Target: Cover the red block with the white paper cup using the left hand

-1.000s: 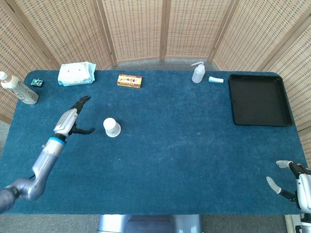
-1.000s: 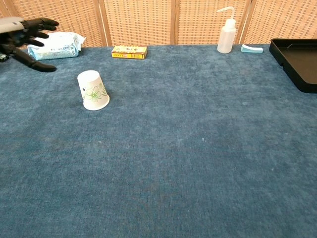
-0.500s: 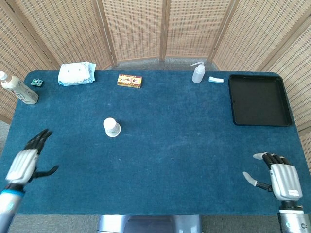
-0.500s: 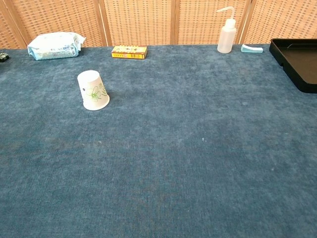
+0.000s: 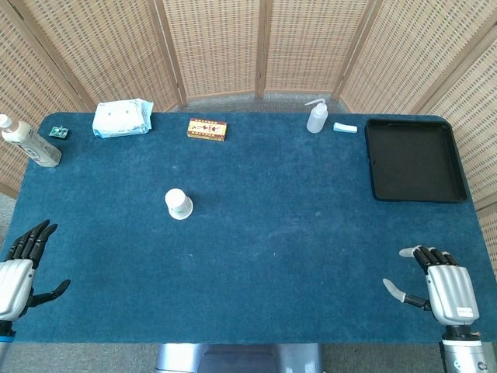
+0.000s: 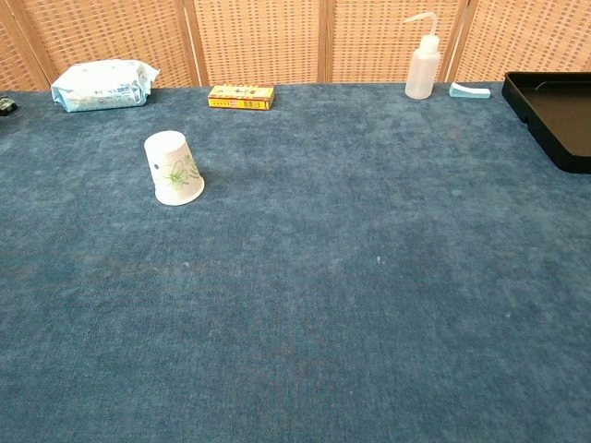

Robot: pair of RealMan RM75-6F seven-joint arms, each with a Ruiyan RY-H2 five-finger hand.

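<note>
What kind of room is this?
Probably a robot test room, not a home: a table covered in blue cloth, woven screens standing behind it, and a squeeze bottle near a black tray.

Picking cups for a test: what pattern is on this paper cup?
A green flower on white; paper cup, clearest in chest view.

White paper cup (image 5: 178, 204): mine to handle. It stands upside down on the blue cloth, mouth flat against the surface, closed base up, upright. A green flower print shows on its side in the chest view. Position: left half, well apart from both edges. Red block: not visible to me.
</note>
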